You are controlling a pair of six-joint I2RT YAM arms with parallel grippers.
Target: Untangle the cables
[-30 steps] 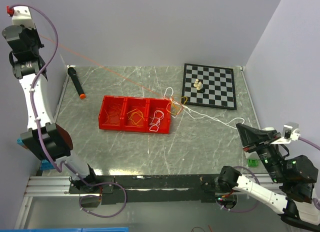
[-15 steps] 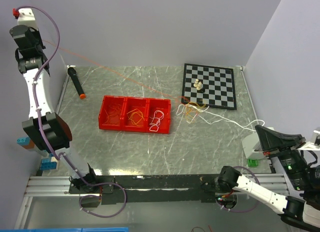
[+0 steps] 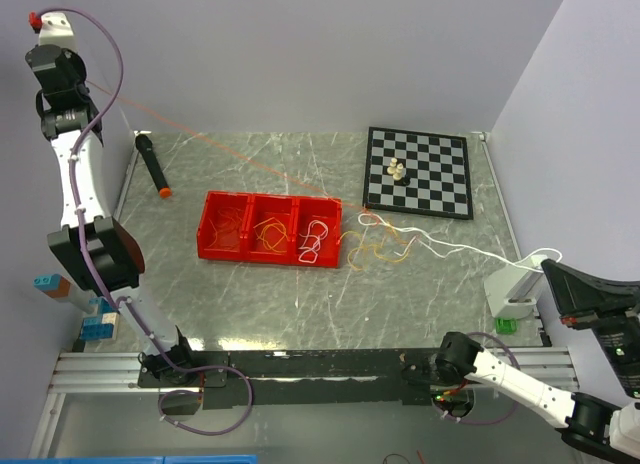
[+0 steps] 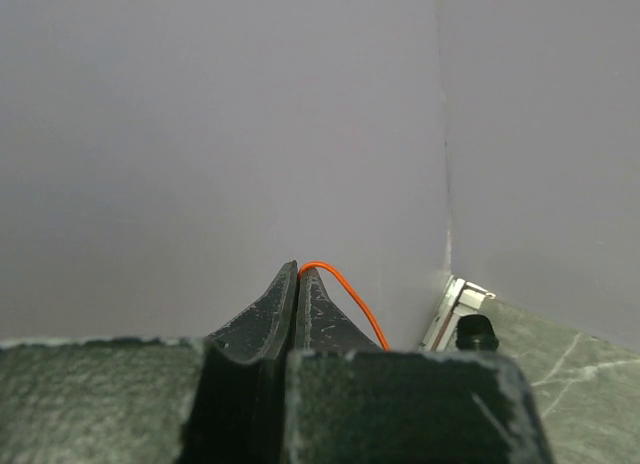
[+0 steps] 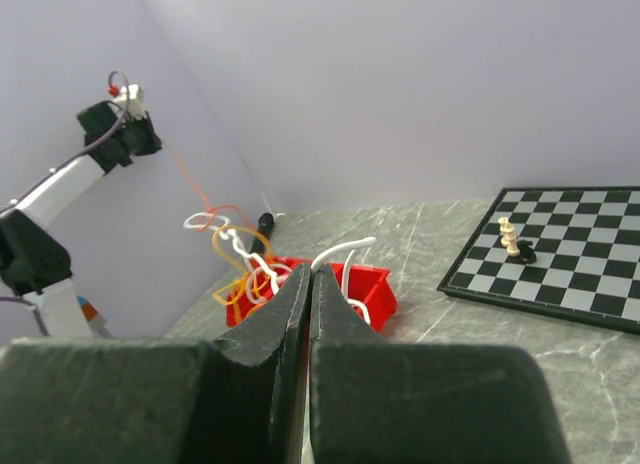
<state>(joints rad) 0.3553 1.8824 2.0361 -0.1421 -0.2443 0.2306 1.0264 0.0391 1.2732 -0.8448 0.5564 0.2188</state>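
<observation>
left gripper (image 4: 298,269): raised high at the far-left back corner, by the wall. Jaws clenched on a red cable (image 4: 345,289). Only the left wrist view shows this pinch; from the top the fingers are too small to tell.
red cable: one taut line (image 3: 220,144), running diagonally down from the left arm, past the marker and over the bin's back edge to the clump.
marker (image 3: 152,165): black with an orange tip, lying on the table at back left, apart from the cables.
bin (image 3: 270,199): red, three compartments. Reddish strands in the left one, orange in the middle, white in the right.
clump (image 3: 378,246): orange, yellow and white loops, between the bin's right end and the chessboard (image 3: 430,179). The right wrist view shows the loops (image 5: 232,256) in front of the bin with red mixed in. Whether they rest on the table or hang, I cannot tell.
chess pieces (image 3: 397,169): small group on the board, clear of the cables.
white cable (image 3: 470,248): leads from the clump to the right edge.
right gripper (image 5: 308,274): far right, off the table edge. Jaws clenched, with a white cable loop (image 5: 340,250) coming out at the tips. That contact is seen from the right wrist and from the top.
</observation>
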